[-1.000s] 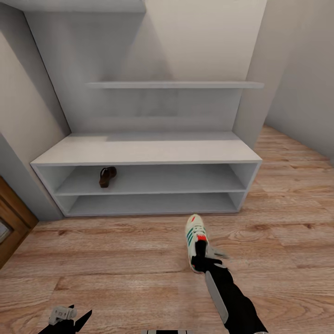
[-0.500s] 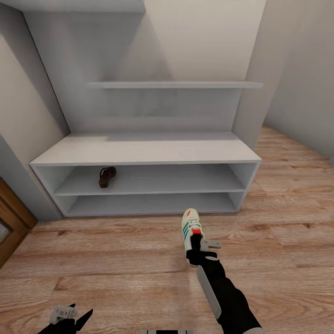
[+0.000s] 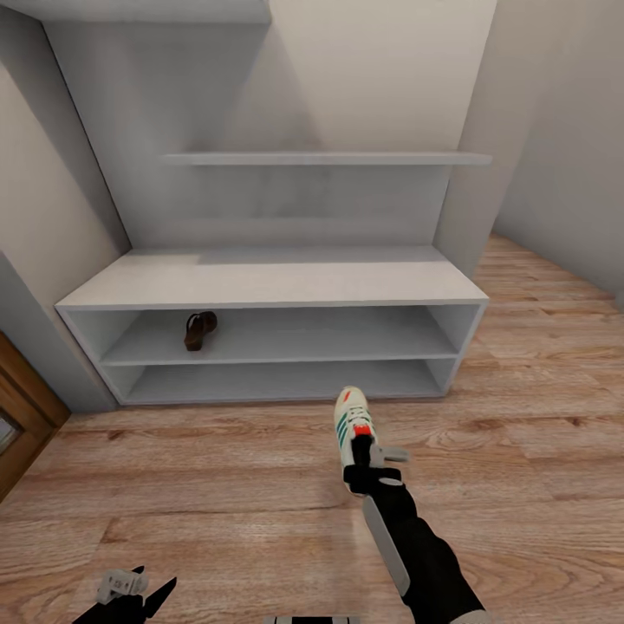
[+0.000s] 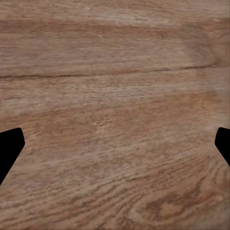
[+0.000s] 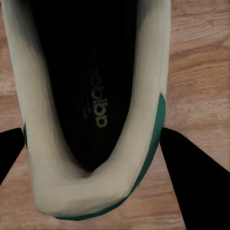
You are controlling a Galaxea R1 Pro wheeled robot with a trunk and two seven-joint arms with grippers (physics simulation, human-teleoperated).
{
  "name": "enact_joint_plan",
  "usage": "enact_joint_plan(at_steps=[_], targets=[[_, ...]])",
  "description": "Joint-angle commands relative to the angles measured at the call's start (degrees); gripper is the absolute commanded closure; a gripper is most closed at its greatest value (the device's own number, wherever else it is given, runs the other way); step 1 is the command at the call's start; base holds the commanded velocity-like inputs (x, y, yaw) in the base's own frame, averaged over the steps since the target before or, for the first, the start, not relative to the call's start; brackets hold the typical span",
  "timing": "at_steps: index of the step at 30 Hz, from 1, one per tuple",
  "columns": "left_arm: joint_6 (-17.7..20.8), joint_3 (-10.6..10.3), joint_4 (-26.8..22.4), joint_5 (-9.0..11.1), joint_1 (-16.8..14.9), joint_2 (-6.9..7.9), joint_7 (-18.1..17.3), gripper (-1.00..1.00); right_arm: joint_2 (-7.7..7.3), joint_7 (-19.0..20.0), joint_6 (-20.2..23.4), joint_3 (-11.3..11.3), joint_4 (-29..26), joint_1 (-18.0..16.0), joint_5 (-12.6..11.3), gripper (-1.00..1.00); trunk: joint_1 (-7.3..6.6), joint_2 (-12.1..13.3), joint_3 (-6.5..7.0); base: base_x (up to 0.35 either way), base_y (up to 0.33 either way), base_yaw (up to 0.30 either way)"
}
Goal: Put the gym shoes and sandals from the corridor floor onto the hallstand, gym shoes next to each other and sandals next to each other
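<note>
- Presently the right gripper point(image 3: 362, 464) is closed about the heel end of a gym shoe point(image 3: 351, 421), one finger on each side of the heel; in the right wrist view both dark fingers point(image 5: 194, 184) flank the heel of the shoe point(image 5: 91, 110), whose dark insole faces the camera
- Shoe: white with green side stripes and a red-orange accent, toe pointing toward the hallstand point(image 3: 269, 282), heel toward the robot; whether the sole touches the boards or is lifted clear cannot be told
- Position of shoe: over the corridor floor point(image 3: 217, 485), just in front of the hallstand's lower open shelf, toward its right half, not on the unit
- Right arm: black forearm with a grey panel, reaching in from the lower right of the head view
- Left gripper point(image 3: 130, 589): low at the lower left of the head view, well apart from the shoe; in the left wrist view its fingertips point(image 4: 9, 146) stand wide apart with bare wood planks point(image 4: 115, 115) between them, nothing held
- Hallstand: light grey, wide bench top over two open shelves, a further shelf on the back panel above
- One sandal point(image 3: 200, 330), dark brown, lies on the upper open shelf toward its left end
- A brown door edge point(image 3: 22, 416) stands at the left margin beside the hallstand
</note>
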Motion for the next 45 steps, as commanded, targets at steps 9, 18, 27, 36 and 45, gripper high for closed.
enact_joint_plan(at_steps=[9,18,27,36,45], targets=[[0.1,0.1,0.4,0.3,0.0,0.26,-3.0,-1.0,0.0,-5.5,0.1,6.6,-2.7,-0.8,-0.6,1.0,-0.01,0.0,-0.05,0.0,0.0,0.0],[0.1,0.4,0.3,0.0,0.0,0.12,-11.4,-1.0,0.0,-6.1,0.1,6.8,-3.7,-0.8,-0.7,1.0,-0.01,0.0,-0.27,0.002,0.0,0.042],[0.1,0.6,0.9,0.0,0.0,0.02,-11.4,-1.0,0.0,-6.1,0.0,6.6,-4.3,-0.8,-0.6,1.0,-0.01,0.0,-0.65,0.282,0.0,0.045],[0.1,0.6,1.0,0.0,0.0,0.02,-11.4,-1.0,0.0,-6.1,0.1,6.7,-5.8,-0.8,-0.6,1.0,-0.01,0.0,-0.7,0.33,0.0,-0.108],[0.1,0.6,1.0,0.0,0.0,0.02,-11.4,-1.0,0.0,-6.1,0.1,6.8,-5.8,-0.8,-0.6,1.0,-0.01,0.0,-0.54,0.047,0.0,-0.027]])
